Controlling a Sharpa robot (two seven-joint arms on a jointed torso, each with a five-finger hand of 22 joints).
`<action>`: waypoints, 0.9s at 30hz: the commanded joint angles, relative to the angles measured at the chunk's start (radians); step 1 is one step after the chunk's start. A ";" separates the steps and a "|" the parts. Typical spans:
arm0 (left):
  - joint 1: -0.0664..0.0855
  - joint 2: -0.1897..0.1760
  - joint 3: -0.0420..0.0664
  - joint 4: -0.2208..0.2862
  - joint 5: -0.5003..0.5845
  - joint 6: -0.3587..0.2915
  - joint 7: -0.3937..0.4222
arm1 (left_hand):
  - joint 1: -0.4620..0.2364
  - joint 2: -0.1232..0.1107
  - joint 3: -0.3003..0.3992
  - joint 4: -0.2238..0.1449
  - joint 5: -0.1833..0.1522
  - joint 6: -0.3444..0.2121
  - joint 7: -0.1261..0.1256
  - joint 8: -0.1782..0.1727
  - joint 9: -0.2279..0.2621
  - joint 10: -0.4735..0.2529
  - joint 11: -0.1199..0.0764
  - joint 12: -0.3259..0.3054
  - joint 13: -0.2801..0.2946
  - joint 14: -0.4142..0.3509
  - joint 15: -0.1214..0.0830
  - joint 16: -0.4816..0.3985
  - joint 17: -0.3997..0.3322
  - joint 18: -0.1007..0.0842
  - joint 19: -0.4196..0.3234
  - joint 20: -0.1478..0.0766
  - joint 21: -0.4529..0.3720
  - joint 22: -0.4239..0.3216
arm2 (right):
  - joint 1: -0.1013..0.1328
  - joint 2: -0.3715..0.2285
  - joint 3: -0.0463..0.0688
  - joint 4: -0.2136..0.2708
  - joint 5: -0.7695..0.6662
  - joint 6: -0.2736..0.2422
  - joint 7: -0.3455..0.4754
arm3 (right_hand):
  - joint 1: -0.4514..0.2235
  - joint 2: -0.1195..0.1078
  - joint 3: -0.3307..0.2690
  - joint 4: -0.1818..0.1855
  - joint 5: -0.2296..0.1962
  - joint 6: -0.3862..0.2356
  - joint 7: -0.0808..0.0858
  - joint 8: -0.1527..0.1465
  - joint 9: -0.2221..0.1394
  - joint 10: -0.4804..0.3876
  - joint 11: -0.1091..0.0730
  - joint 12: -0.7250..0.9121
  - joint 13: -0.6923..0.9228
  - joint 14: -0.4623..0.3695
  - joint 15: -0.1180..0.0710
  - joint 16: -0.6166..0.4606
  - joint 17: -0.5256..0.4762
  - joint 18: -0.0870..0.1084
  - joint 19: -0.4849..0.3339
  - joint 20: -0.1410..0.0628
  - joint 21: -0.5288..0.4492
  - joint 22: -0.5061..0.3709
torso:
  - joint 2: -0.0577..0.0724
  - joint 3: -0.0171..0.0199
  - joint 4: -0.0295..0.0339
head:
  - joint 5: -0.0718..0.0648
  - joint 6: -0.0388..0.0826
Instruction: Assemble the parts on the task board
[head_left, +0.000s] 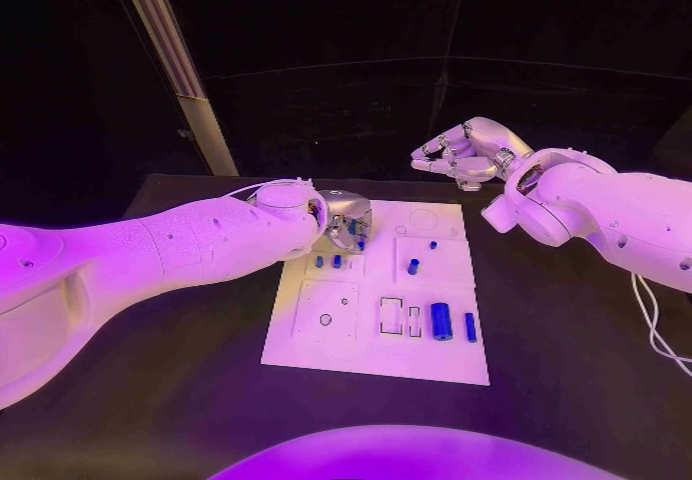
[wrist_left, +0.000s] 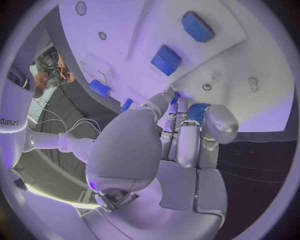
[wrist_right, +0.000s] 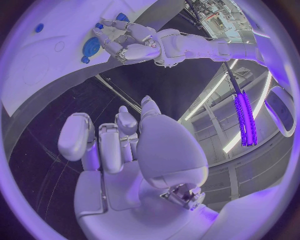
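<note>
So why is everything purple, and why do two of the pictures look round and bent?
Head view: coloured light tints the white task board and both arms violet, and the room behind is dark. Left wrist view: a fisheye lens bends the board's straight edges and makes the left hand loom large. Right wrist view: same bending; a purple lamp glows beyond the right hand.

Violet light washes my arms and the board (head_left: 378, 330); the room behind is dark. A lit purple strip (wrist_right: 244, 120) glows. My wrist views bend at the edges.
</note>
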 joint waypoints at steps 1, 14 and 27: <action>0.001 0.003 0.001 -0.006 -0.016 0.012 -0.007 | -0.002 0.005 0.008 0.000 0.000 0.009 0.001 -0.008 -0.001 0.007 0.000 -0.008 -0.001 0.016 -0.002 0.005 -0.002 -0.007 0.003 -0.001 0.003 0.001 | 0.002 0.001 0.001 0.001 -0.001 0.004 0.010 | 0.002 0.011 -0.006 0.001 0.005 -0.006 0.000 0.003 0.001 -0.005 -0.001 0.001 0.001 0.057 0.003 -0.004 0.057 0.014 -0.004 -0.003 -0.004 0.001 | 0.000 0.0001 0.0004 | -0.002 -0.001; -0.004 0.016 0.001 -0.027 -0.016 0.028 -0.014 | -0.018 0.001 0.044 -0.002 -0.001 0.011 0.002 -0.023 -0.005 0.021 0.000 -0.026 0.000 0.017 -0.002 0.009 -0.002 -0.008 0.003 0.000 0.009 0.011 | 0.002 0.004 0.001 0.000 -0.001 0.006 0.010 | 0.002 0.011 -0.006 0.001 0.005 -0.006 0.000 0.003 0.001 -0.005 -0.001 0.001 0.001 0.057 0.003 -0.004 0.057 0.014 -0.004 -0.003 -0.004 0.001 | 0.000 -0.0001 0.0007 | -0.002 -0.001; -0.008 0.015 0.001 -0.032 -0.016 0.001 -0.008 | -0.036 0.005 0.093 -0.007 -0.004 0.060 -0.012 -0.026 0.001 0.089 -0.017 -0.044 0.002 0.022 -0.016 0.017 0.003 -0.014 0.015 -0.011 0.039 0.046 | 0.002 0.006 0.001 -0.001 -0.001 0.007 0.010 | 0.002 0.011 -0.006 0.001 0.005 -0.006 0.000 0.003 0.001 -0.005 -0.001 0.001 0.001 0.057 0.003 -0.004 0.057 0.014 -0.004 -0.003 -0.004 0.001 | -0.001 -0.0002 0.0005 | 0.000 -0.001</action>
